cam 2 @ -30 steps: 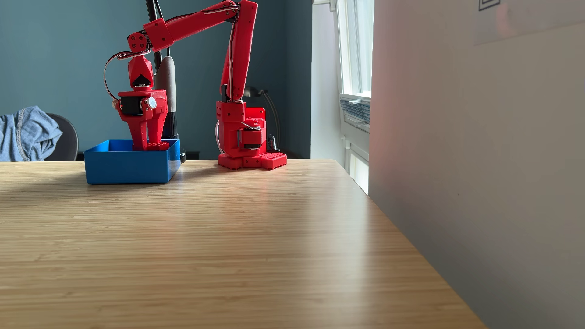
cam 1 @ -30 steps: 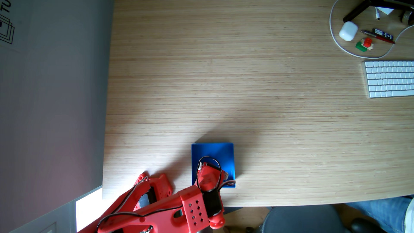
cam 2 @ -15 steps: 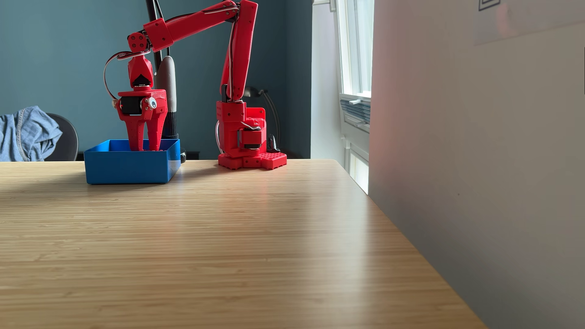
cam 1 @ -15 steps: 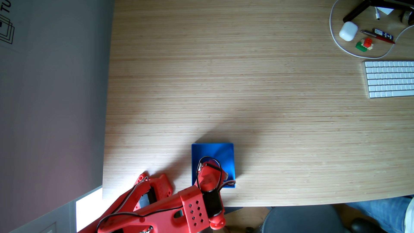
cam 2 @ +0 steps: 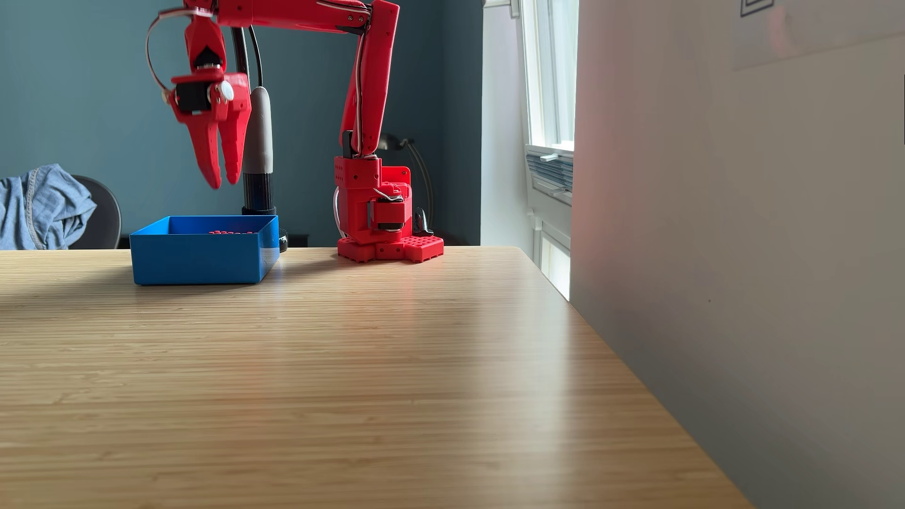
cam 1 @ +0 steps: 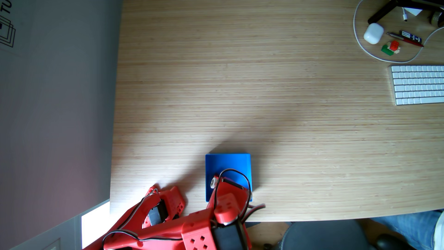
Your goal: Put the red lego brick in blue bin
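Red brick [cam 2: 231,232] lying inside the blue bin [cam 2: 196,259].
Claw [cam 2: 223,182] hangs above the bin, empty, its fingers slightly parted; the bin sits on the desk [cam 2: 343,367].

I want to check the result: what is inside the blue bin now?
In a fixed view, red studs of the red lego brick show above the blue bin front wall. That wall covers the brick's body.
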Controlling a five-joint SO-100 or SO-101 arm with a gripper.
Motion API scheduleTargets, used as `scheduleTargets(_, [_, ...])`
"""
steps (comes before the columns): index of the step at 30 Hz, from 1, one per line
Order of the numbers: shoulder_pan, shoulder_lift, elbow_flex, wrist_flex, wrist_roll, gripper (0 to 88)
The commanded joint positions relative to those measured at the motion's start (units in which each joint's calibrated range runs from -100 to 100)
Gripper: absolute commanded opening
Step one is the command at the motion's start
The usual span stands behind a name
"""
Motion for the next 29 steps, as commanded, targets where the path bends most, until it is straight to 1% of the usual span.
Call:
scheduleTargets(1, [-3.6, -3.4, -8.4, 3.6, -3.5, 0.1])
scheduleTargets(4, [-7.2, -3.4, -8.7, 4.2, -6.7, 0.1])
scheduleTargets(8, [-15.1, -3.4, -8.7, 4.4, -12.1, 0.1])
scheduleTargets(16, [-28.9, -3.4, -9.2, 4.3, -18.8, 0.1])
scheduleTargets(23, [-39.5, -3.4, -9.0, 4.2, -23.0, 0.1])
scheduleTargets(29, [-44.6, -3.4, -7.6, 4.2, -24.6, 0.1])
